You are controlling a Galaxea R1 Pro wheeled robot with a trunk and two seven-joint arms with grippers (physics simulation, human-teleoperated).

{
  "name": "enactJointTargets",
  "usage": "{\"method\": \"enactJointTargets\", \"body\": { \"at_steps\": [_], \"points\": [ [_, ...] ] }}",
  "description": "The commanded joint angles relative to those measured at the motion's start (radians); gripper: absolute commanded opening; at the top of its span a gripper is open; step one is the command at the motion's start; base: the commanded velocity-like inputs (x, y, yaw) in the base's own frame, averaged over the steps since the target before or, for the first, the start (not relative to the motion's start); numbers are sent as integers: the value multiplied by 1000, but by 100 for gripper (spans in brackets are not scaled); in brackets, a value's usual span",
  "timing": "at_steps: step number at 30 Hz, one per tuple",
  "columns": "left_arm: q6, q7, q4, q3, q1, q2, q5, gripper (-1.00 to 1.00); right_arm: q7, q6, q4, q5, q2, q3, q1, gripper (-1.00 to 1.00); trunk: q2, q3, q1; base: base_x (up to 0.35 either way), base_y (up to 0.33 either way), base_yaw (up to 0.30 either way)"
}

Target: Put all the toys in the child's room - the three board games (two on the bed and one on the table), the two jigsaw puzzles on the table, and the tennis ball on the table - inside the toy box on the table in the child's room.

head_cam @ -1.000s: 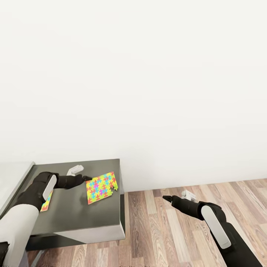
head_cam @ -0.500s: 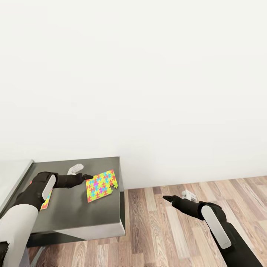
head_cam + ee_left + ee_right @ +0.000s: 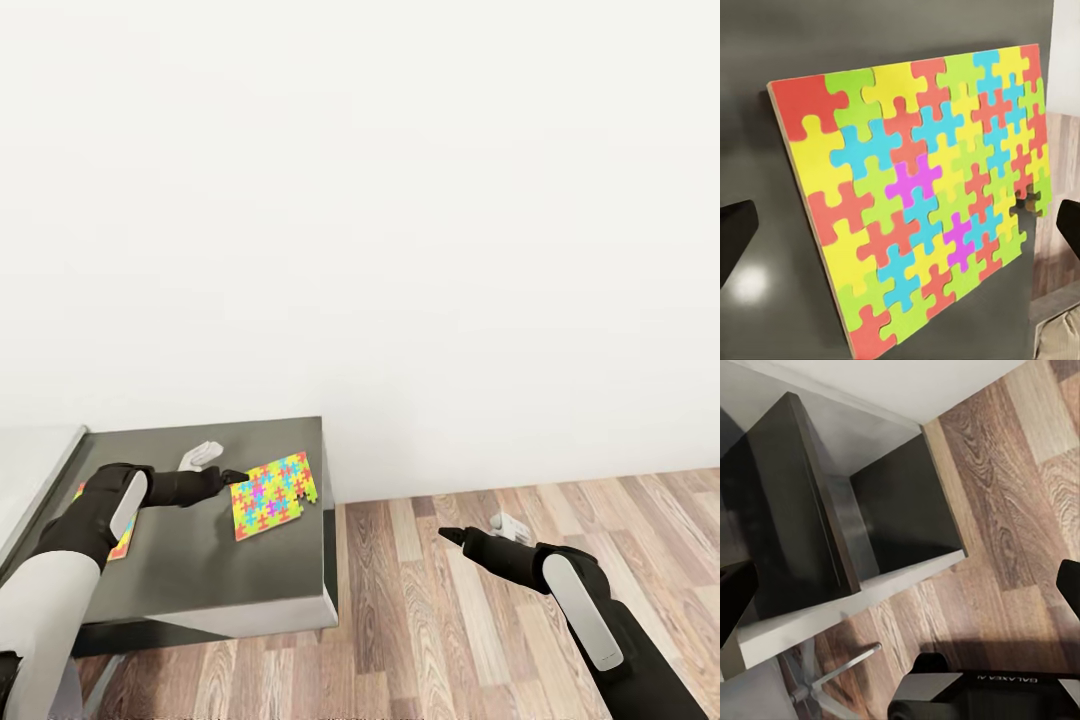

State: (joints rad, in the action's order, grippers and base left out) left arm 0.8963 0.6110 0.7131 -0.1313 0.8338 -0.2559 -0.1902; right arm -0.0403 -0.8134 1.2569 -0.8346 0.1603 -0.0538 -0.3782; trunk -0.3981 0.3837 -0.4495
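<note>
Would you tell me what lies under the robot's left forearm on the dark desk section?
A second jigsaw puzzle lies flat on the dark-grey desk section, poking out beneath the left forearm. The arm covers most of it, so its full outline cannot be seen.

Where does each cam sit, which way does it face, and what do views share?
Head: up on the robot, looking forward and down at the dark table, wall and floor; both arms show, left gripper, right gripper.
Left wrist: near the left gripper, facing the jigsaw puzzle; dark fingertips at both edges.
Right wrist: facing the table's side and wood floor; robot body below.
Shared: head and left wrist both show the puzzle.
</note>
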Motion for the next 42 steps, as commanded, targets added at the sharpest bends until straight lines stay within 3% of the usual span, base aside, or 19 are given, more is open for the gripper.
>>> {"method": "enactJointTargets", "body": {
  "at_steps": [1, 19, 42],
  "points": [
    [6, 2, 0, -2, 1, 0, -1, 100, -4, -3, 1, -4, 1, -1, -1, 100, -2, 3, 0, 0, 0, 0],
    [6, 3, 0, -3, 1, -11, -2, 100, -4, -3, 1, -4, 1, -1, -1, 100, -2, 32, 0, 0, 0, 0],
    [5, 19, 0, -4, 1, -13, -2, 100, -4, -1, 31, -6, 1, -3, -1, 100, -2, 51, 0, 0, 0, 0]
  ]
}}
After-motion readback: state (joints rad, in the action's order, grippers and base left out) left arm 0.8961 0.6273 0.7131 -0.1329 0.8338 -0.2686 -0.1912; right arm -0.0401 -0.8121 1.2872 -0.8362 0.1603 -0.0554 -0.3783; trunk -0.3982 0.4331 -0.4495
